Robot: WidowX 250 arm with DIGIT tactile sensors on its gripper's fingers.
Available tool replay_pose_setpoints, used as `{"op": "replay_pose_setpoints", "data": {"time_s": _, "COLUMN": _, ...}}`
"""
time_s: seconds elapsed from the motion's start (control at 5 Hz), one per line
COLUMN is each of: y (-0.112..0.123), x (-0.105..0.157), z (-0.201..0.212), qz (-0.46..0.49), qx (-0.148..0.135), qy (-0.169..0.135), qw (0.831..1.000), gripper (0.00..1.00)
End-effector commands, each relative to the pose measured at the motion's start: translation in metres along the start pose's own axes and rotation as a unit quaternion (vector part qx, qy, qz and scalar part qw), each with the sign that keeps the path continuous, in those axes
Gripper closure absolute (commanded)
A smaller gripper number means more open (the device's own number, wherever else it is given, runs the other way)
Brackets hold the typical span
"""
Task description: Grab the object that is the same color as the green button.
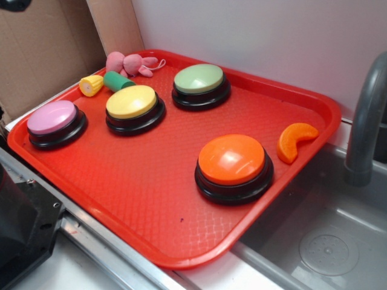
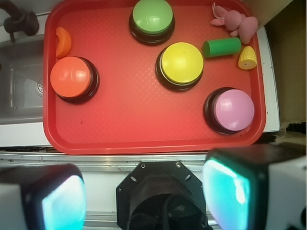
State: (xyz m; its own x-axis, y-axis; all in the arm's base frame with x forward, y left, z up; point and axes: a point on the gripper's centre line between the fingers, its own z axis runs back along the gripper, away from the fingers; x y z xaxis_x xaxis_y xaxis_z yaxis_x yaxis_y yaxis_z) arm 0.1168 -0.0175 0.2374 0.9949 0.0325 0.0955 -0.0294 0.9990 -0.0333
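Note:
The object, a small dark-green cylinder (image 1: 119,80) (image 2: 221,47), lies on its side at the far corner of the red tray (image 1: 151,199) (image 2: 134,120). It rests between the yellow button and the pink bunny. The green button (image 1: 199,80) (image 2: 152,17) stands on the tray's far side. My gripper (image 2: 144,196) hangs high above the tray's near edge, well short of the cylinder. It is open, with its fingers (image 2: 228,191) wide apart and nothing between them. The exterior view does not show the gripper.
Yellow (image 1: 132,103), pink (image 1: 52,118) and orange (image 1: 232,160) buttons stand on the tray. A corn toy (image 1: 91,85) and pink bunny (image 1: 130,63) lie beside the cylinder, an orange slice (image 1: 295,140) at the right rim. A sink (image 1: 326,241) and faucet (image 1: 366,121) are to the right.

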Motion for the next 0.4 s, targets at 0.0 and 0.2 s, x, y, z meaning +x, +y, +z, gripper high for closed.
{"op": "replay_pose_setpoints", "data": {"time_s": 0.0, "y": 0.0, "x": 0.0, "z": 0.0, "qz": 0.0, "qx": 0.0, "qy": 0.0, "qw": 1.0, "gripper": 0.0}}
{"op": "replay_pose_setpoints", "data": {"time_s": 0.2, "y": 0.007, "x": 0.019, "z": -0.003, "qz": 0.076, "qx": 0.015, "qy": -0.014, "qw": 0.997, "gripper": 0.0}}
